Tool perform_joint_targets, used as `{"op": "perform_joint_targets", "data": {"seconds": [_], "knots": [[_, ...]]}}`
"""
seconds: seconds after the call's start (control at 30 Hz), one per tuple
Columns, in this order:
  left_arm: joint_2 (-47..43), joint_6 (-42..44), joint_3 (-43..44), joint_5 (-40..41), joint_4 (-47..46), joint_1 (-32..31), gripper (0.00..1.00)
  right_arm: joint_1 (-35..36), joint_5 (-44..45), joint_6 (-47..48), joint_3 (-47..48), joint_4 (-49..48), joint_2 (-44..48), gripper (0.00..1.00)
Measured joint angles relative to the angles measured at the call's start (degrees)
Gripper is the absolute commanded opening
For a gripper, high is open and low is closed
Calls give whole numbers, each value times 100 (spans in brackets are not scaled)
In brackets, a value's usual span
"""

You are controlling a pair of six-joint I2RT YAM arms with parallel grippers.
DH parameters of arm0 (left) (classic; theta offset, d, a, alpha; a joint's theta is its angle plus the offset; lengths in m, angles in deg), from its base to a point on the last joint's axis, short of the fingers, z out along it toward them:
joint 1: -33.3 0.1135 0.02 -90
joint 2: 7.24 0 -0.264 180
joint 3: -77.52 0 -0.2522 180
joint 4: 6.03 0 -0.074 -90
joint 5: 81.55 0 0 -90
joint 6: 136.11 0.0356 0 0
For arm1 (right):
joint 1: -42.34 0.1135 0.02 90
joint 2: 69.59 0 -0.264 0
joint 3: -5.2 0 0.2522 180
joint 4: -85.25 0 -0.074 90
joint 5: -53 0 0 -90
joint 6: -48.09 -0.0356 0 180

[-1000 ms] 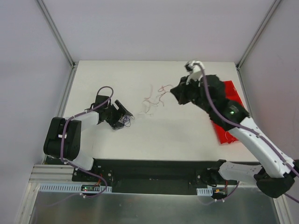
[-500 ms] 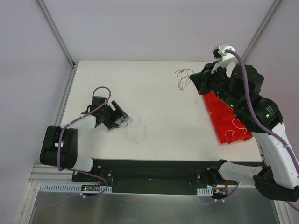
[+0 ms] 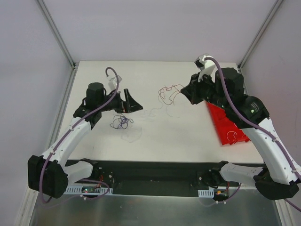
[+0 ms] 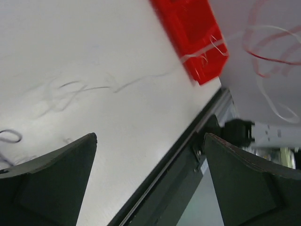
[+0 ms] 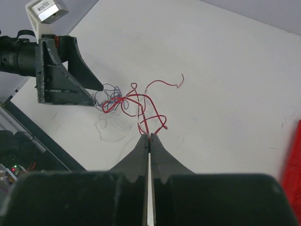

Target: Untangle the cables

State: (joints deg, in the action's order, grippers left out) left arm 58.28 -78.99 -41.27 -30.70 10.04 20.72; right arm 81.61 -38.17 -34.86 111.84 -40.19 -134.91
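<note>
Right gripper pressed together, pinched red cables. Left gripper spread wide, held nothing; purple cables lay at its 6 o'clock.

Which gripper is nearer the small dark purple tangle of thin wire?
Left. The left gripper is open right beside the dark purple tangle; the right gripper is far to its right, pinching red wires.

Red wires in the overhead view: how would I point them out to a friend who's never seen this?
On the right side of the white table lies a red tray. Just left of it, the right gripper pinches a loose bunch of curly red wires. The dark purple tangle lies loose near the left gripper; only the red ones are held.
</note>
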Motion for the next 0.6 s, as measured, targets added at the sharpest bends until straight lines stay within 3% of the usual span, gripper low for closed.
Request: {"op": "perform_joint_targets", "data": {"seconds": [0.17, 0.3, 0.6], "knots": [[-254, 358, 546, -595, -219, -1165, 99, -2, -323, -72, -96, -20, -4, 0], [-264, 306, 675, -758, -605, -1561, 99, -2, -494, -129, -98, -83, -4, 0], [378, 7, 772, -490, -894, -2387, 71, -2, -675, -262, -291, -199, 0, 0]]}}
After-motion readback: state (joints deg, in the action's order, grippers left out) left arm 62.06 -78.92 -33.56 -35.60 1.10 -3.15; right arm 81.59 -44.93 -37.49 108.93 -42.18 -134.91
